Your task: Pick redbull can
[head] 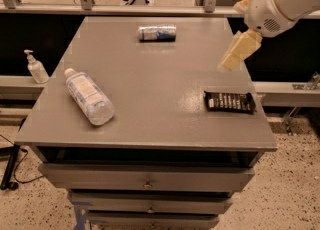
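Note:
The redbull can [157, 33] is silver and blue and lies on its side near the far edge of the grey table [150, 99]. My gripper [237, 53] hangs from the white arm at the upper right, above the table's right side. It is well to the right of the can and apart from it, and beyond the black wrapper.
A clear plastic bottle [89, 97] with a white cap lies on its side at the table's left. A flat black snack wrapper [229, 101] lies near the right edge. A small pump bottle [35, 67] stands on a ledge to the left. Drawers sit below the tabletop.

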